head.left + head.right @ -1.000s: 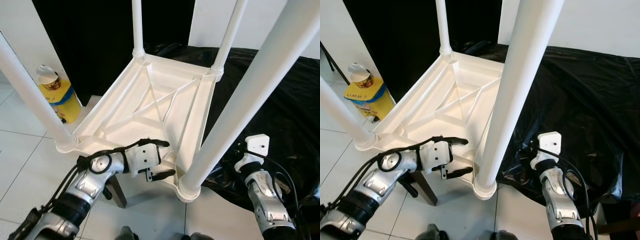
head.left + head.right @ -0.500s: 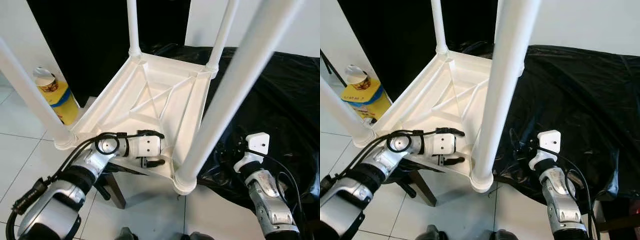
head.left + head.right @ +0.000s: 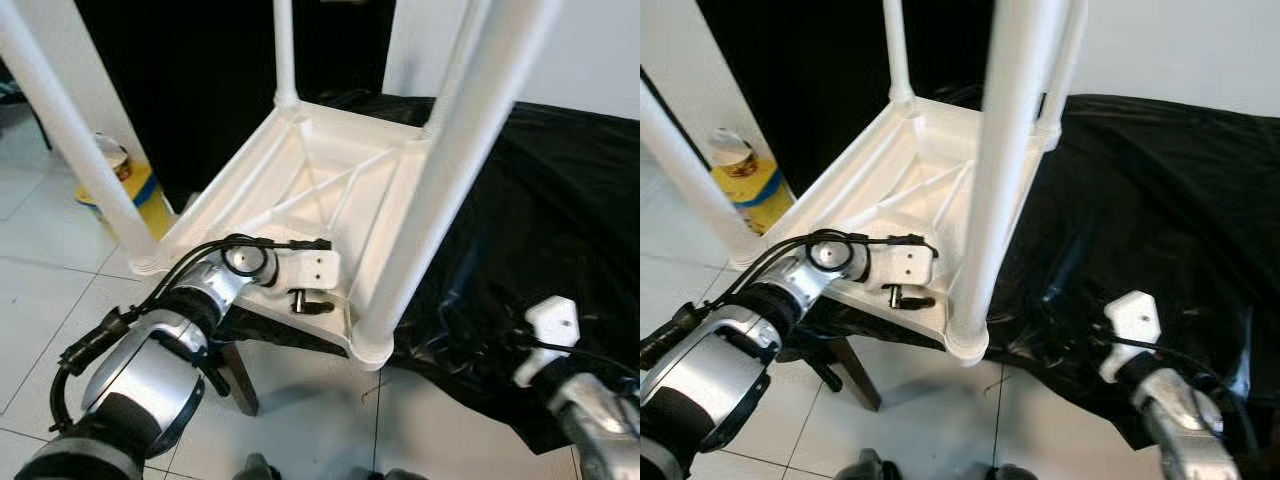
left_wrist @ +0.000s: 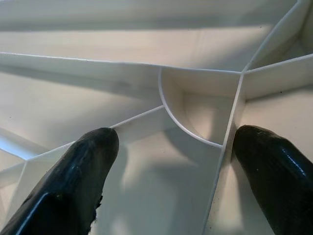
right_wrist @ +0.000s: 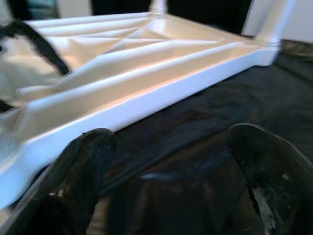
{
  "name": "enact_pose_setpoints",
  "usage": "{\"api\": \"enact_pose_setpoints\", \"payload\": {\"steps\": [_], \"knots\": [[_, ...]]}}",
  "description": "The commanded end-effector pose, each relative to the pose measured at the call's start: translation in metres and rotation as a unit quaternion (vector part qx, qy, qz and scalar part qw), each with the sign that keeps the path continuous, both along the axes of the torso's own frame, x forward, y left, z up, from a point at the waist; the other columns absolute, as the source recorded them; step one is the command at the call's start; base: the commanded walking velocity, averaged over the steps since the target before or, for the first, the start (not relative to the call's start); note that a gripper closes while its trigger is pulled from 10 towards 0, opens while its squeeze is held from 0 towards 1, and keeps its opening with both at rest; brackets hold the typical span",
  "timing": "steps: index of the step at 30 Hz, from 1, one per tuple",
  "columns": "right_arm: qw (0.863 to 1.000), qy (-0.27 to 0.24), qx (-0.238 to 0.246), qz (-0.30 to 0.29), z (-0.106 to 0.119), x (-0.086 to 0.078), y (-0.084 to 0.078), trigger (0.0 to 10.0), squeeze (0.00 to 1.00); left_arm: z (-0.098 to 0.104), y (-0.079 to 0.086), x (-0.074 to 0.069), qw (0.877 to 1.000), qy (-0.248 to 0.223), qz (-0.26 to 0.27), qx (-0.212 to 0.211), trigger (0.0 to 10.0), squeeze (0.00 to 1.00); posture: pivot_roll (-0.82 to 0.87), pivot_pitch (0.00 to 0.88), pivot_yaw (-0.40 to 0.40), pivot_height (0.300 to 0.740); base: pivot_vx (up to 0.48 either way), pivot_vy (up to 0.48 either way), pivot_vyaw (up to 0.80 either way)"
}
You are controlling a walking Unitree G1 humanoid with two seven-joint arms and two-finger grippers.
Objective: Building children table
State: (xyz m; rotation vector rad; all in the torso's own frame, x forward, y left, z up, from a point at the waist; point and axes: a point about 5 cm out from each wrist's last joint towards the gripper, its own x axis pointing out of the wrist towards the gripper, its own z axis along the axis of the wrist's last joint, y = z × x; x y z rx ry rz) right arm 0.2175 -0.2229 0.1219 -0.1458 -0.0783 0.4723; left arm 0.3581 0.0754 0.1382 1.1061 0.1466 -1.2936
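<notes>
Just inside the near rim of the upturned children's table (image 3: 330, 200), left gripper (image 3: 312, 300) sits with jaws open, one finger (image 4: 73, 181) on each side of a rib junction on the underside, holding nothing. Table lies top-down, partly on the black sheet (image 3: 540, 230) and partly over a dark stool (image 3: 235, 370), all four legs up.

Risks:
- Near leg (image 3: 440, 170) stands just beside the left gripper; a sideways swing likely knocks it, could unseat it from its corner socket (image 3: 370, 345) (seating depth not visible).
- Near corner overhangs the floor; a push down could tip the table off the stool.
- Ribs are thin and could snag a finger on pull-out.

Right gripper (image 5: 171, 181), jaws open and empty, hovers low over the sheet near the table's side rim. Open room: tiled floor (image 3: 40, 290) left of the table; yellow bin (image 3: 125, 185) stands well apart.
</notes>
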Motion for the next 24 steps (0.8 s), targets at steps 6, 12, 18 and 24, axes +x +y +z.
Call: {"api": "enact_pose_setpoints", "payload": {"steps": [6, 12, 18, 24], "knots": [[0.990, 0.073, -0.012, 0.116, 0.001, -0.023, 0.007, 10.0, 0.00, 0.008, -0.020, 0.018, 0.982, -0.127, 0.115, -0.076, 10.0, 0.00, -0.07, 0.085, -0.021, 0.740, 0.000, 0.000, 0.00], [0.974, 0.108, -0.030, 0.197, -0.002, -0.035, 0.019, 10.0, 0.00, 0.016, -0.041, 0.018, 0.981, -0.129, 0.112, -0.092, 10.0, 0.00, -0.07, 0.083, -0.028, 0.740, 0.000, 0.000, 0.00], [0.977, 0.074, -0.022, 0.199, 0.001, -0.018, 0.039, 10.0, 0.00, 0.022, -0.058, 0.017, 0.980, -0.131, 0.104, -0.108, 10.0, 0.00, -0.06, 0.084, -0.027, 0.740, 0.000, 0.000, 0.00], [0.983, 0.040, 0.007, 0.177, 0.002, -0.002, 0.065, 10.0, 0.00, 0.023, -0.066, 0.012, 0.979, -0.120, 0.086, -0.139, 10.0, 0.00, -0.04, 0.088, -0.025, 0.740, 0.000, 0.000, 0.00]]}}
